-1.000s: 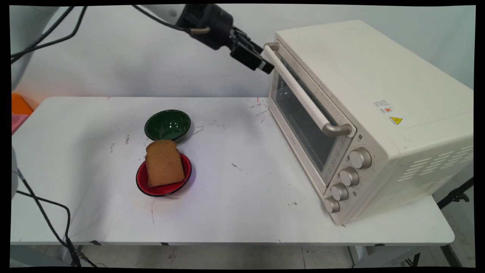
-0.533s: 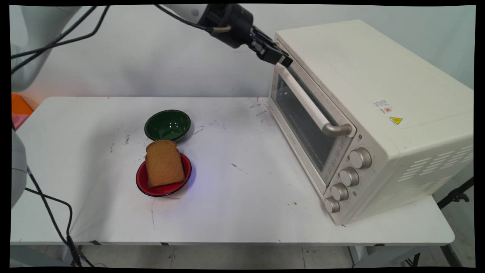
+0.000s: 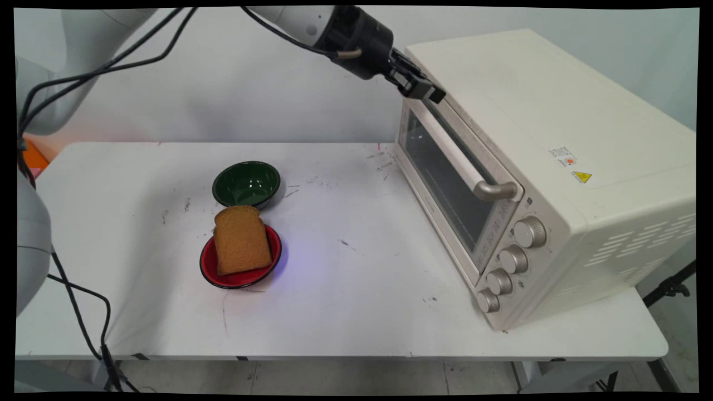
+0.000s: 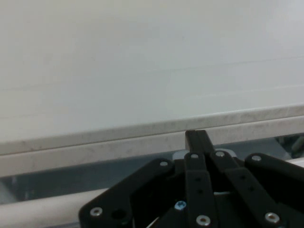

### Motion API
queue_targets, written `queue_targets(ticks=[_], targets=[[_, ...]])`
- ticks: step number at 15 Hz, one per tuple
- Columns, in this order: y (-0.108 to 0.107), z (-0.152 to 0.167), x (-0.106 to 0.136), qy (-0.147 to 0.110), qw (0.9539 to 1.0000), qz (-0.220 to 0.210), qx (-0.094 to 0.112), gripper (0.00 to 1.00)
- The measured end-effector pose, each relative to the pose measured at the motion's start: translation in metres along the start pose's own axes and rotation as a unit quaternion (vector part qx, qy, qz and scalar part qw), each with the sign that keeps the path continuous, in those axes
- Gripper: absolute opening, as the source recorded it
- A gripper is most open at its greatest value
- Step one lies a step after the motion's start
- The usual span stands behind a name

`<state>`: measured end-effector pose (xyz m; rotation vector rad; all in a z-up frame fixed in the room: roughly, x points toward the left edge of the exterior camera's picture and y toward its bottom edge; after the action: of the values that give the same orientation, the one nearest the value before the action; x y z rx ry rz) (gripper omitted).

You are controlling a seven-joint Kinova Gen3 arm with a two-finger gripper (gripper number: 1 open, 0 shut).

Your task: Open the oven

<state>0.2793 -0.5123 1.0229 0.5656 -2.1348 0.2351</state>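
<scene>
- The white desk (image 3: 362, 312) is carrying everything, and nothing on it is looking shifted from a second ago.
- The cream toaster oven (image 3: 557, 139) is sitting on the desk's right side with its glass door (image 3: 445, 184) shut; its handle (image 3: 457, 153) is running along the door's top.
- The arm is reaching in from the upper left, and since a second ago it has been travelling right and slightly down.
- The slice of brown bread (image 3: 241, 239) is lying across the red bowl (image 3: 214, 273), well apart from the oven.
- The green bowl (image 3: 247, 184) is sitting empty just behind the red one.
- The claw (image 3: 426, 92) is now resting at the oven's top front edge, by the handle's far end, with its fingers pressed together and pinching nothing.
</scene>
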Motion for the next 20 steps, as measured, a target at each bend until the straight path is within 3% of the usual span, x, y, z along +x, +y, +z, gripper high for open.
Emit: queue_targets(ticks=[10,20], targets=[[-0.002,0.026,-0.013,-0.006,0.9999,0.012,-0.006,0.00],[-0.002,0.025,-0.026,-0.014,0.9997,0.018,-0.005,0.00]])
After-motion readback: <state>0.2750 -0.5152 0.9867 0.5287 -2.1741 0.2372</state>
